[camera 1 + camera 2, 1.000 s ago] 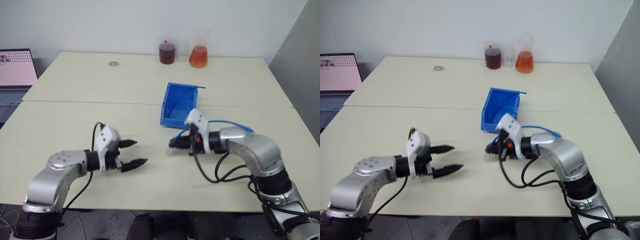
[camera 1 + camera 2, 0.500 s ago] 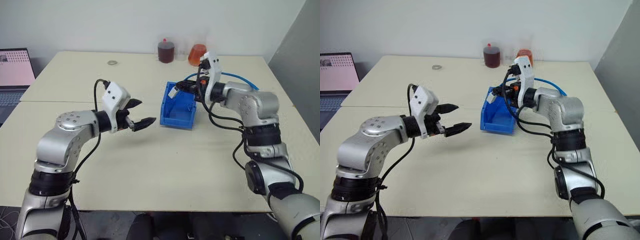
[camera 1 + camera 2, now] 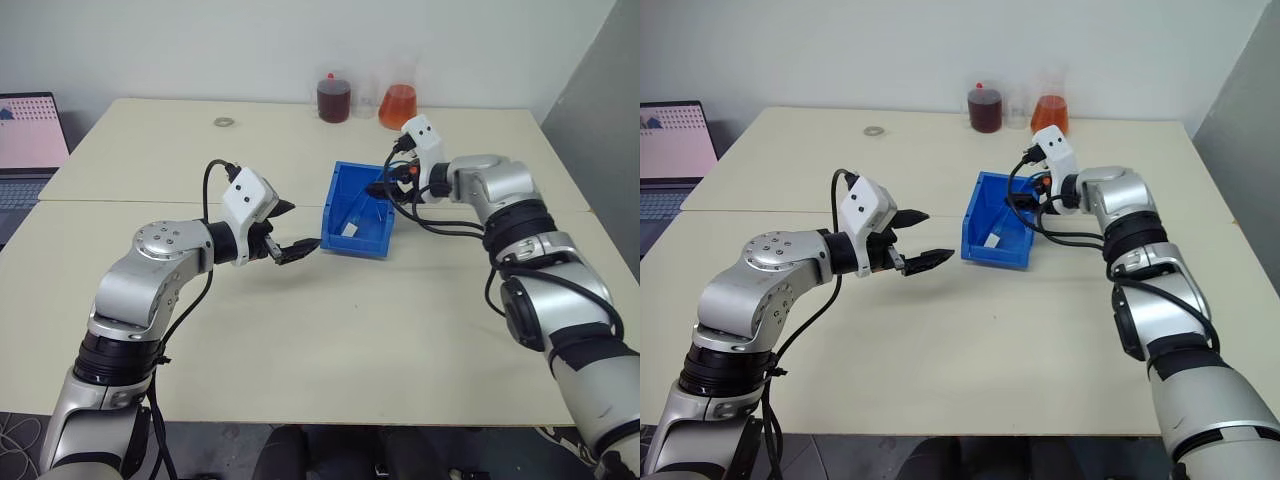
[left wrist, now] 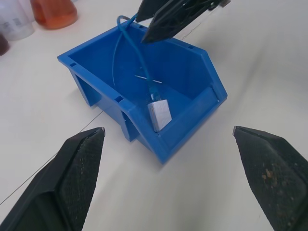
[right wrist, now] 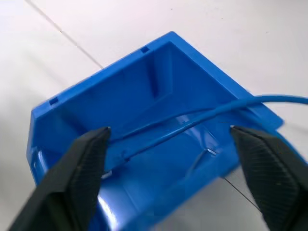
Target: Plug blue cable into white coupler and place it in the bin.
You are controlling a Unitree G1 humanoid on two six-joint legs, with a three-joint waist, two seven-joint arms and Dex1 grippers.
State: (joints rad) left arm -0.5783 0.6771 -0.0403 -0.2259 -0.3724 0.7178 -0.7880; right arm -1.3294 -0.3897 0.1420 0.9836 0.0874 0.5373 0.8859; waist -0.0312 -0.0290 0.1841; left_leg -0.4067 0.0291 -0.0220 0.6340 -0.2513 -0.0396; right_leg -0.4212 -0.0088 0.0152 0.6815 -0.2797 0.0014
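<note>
The blue bin (image 3: 372, 237) stands mid-table with its cut-down front towards me. Inside lies the white coupler (image 4: 159, 114), with the blue cable (image 4: 115, 57) running from its plug end at the coupler up over the bin's back rim (image 5: 269, 100). My right gripper (image 3: 386, 189) hovers open just above the bin's back right corner, and the cable passes loose between its fingers (image 5: 91, 161). My left gripper (image 3: 298, 228) hangs open in front of the bin, on its left, with nothing in it.
At the table's far edge stand a flask of dark red liquid (image 3: 333, 101), a clear beaker (image 3: 364, 100) and a flask of orange liquid (image 3: 396, 108). A small ring (image 3: 224, 123) lies far left. A laptop (image 3: 30, 135) sits off the left side.
My right gripper carried the cable and coupler from the table's front up over the bin and opened, leaving them in the bin. My left gripper rose and moved towards the bin.
</note>
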